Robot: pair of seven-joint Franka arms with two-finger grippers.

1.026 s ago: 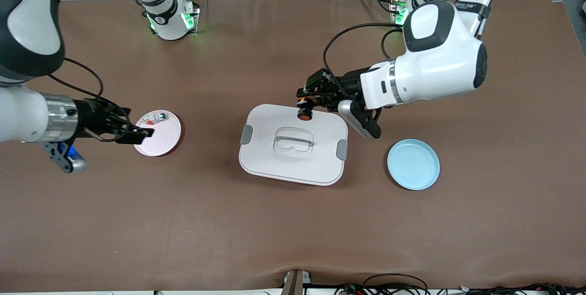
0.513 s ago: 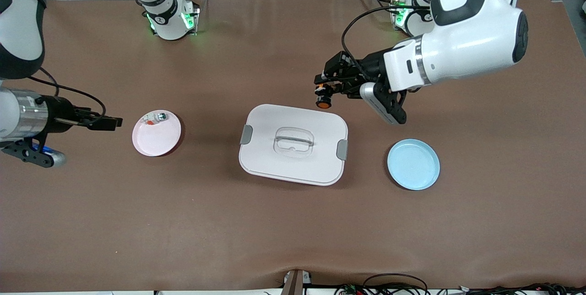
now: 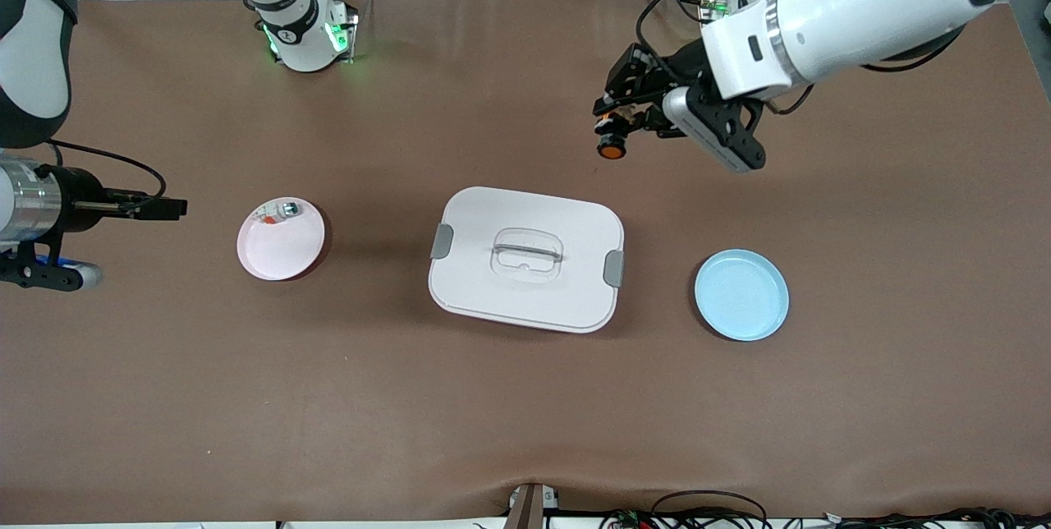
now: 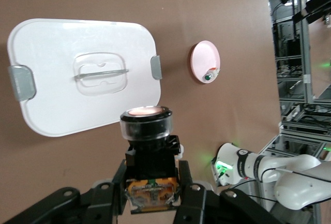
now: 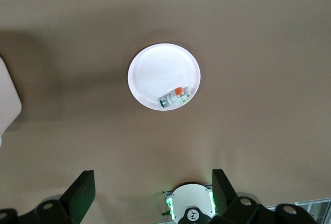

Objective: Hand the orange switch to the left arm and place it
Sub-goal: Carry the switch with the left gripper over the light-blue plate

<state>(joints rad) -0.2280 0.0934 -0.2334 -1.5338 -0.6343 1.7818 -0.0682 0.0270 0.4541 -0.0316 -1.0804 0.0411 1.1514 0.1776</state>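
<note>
You are in the carry step. Your left gripper (image 3: 614, 120) is clamped on the tiny black blocky orange switch with its round orange end (image 3: 610, 148), held in the air over bare brown table (image 3: 525, 414), between the left arm's base and the large white rounded-rectangular lidded plastic box (image 3: 525, 259). The switch hangs clear of the box, not over its lid.

Orientation: in the left wrist view the switch (image 4: 147, 146) has its long axis in line with the fingers, with the black body pinched at the jaws and the round orange cap at the free end. In the front view the cap shows below the gripper, but that view is from above, and the axis is well tilted, not close to vertical; I can't fix the exact tilt.

Your right gripper (image 3: 168, 207) waits at the right arm's end of the table, jaws spread wide and empty, beside the round pink plate (image 3: 275, 254), where a whitish small part with a red bit (image 3: 277, 213) lies near the rim.

Next move, as I judge it: swing the switch round the box toward the shallow round light-blue dish (image 3: 741, 294), near the left arm's end, then lower and release. Keep height while passing the box corner.
</note>
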